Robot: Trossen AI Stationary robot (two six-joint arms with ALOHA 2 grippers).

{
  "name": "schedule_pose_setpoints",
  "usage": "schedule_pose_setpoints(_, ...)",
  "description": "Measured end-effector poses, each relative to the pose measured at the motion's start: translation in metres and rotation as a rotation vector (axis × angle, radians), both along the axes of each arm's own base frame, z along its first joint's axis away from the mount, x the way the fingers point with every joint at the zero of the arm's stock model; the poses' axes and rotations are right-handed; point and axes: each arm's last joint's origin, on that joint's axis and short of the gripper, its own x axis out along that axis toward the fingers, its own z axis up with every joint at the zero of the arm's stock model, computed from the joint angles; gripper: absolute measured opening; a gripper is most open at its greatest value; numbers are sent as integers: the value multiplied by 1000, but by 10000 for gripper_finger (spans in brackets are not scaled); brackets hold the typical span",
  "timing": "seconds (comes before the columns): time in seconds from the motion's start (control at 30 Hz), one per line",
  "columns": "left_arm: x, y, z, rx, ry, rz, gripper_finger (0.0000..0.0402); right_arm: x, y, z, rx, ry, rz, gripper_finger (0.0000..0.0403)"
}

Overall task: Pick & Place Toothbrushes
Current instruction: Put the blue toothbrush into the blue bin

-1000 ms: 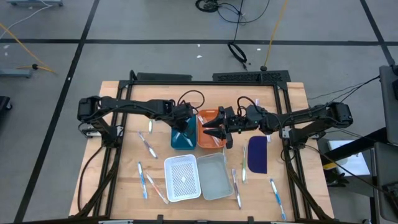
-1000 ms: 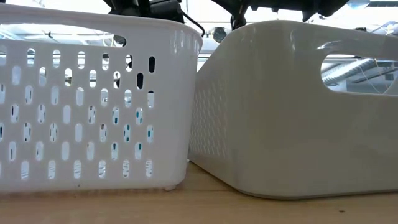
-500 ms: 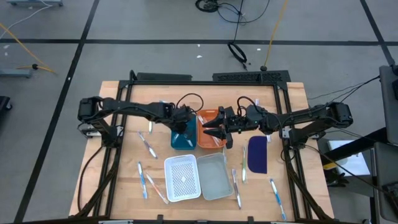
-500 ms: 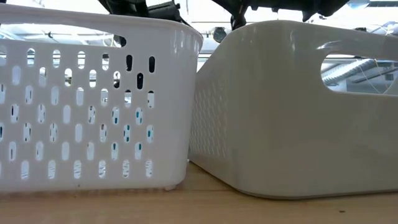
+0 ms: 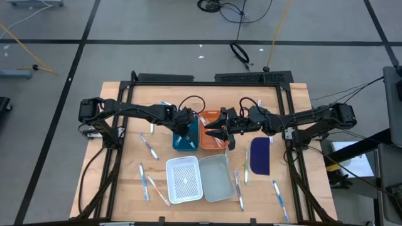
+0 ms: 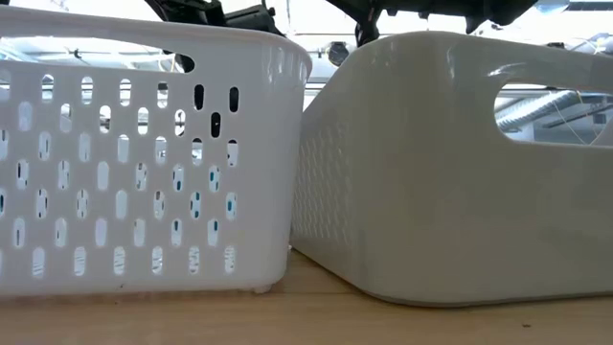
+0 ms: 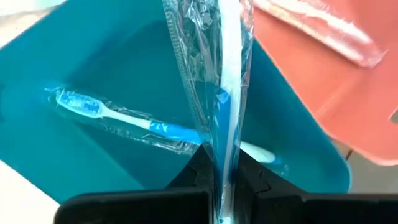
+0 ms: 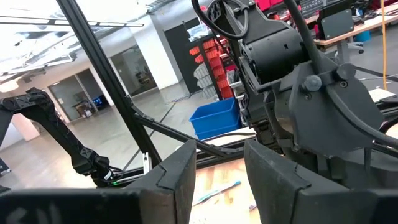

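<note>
My left gripper (image 5: pixel 184 127) hangs over the teal tray (image 5: pixel 186 142), shut on a toothbrush (image 7: pixel 230 74) with a white and blue handle in a clear wrapper. Another wrapped toothbrush (image 7: pixel 137 118) lies flat on the teal tray's floor. My right gripper (image 5: pixel 211 133) is open over the orange tray (image 5: pixel 210 119) beside it, pointing level toward the left arm with nothing between its fingers (image 8: pixel 174 174). A wrapped toothbrush (image 7: pixel 323 25) lies in the orange tray. More toothbrushes lie loose on the table, such as one on the left (image 5: pixel 149 145) and one on the right (image 5: pixel 279 199). My left gripper pinches the wrapped toothbrush between its two fingers at one end of the handle (image 7: pixel 225 155), wrapper included. The fingers come steeply from above. The toothbrush runs on past the fingertips over the teal tray, clear of the one lying there; whether its far end touches the tray cannot be told.
A white perforated basket (image 5: pixel 184 179) and a plain white bin (image 5: pixel 217 177) stand side by side near the table's front. A dark blue oblong pad (image 5: pixel 259 155) lies to the right. Loose toothbrushes (image 5: pixel 239 188) lie around them on the wooden table (image 5: pixel 125 94).
My left gripper has sunk a little toward the teal tray, still shut on the wrapped toothbrush.
</note>
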Motion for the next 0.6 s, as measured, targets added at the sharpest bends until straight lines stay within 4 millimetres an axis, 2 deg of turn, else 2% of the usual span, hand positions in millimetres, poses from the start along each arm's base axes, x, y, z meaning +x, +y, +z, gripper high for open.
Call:
schedule_pose_setpoints(0.13, -2, 0, -1, -3, 22, -12, 10, 0, 0, 0, 0, 0, 0, 128)
schedule_pose_setpoints(0.4, -3, -1, -1, -19, 36, -14, 52, 0, 0, 0, 7, 1, 1, 128)
schedule_pose_setpoints(0.6, -3, -1, -1, -25, 36, 1, 57, 0, 0, 0, 7, 1, 1, 128)
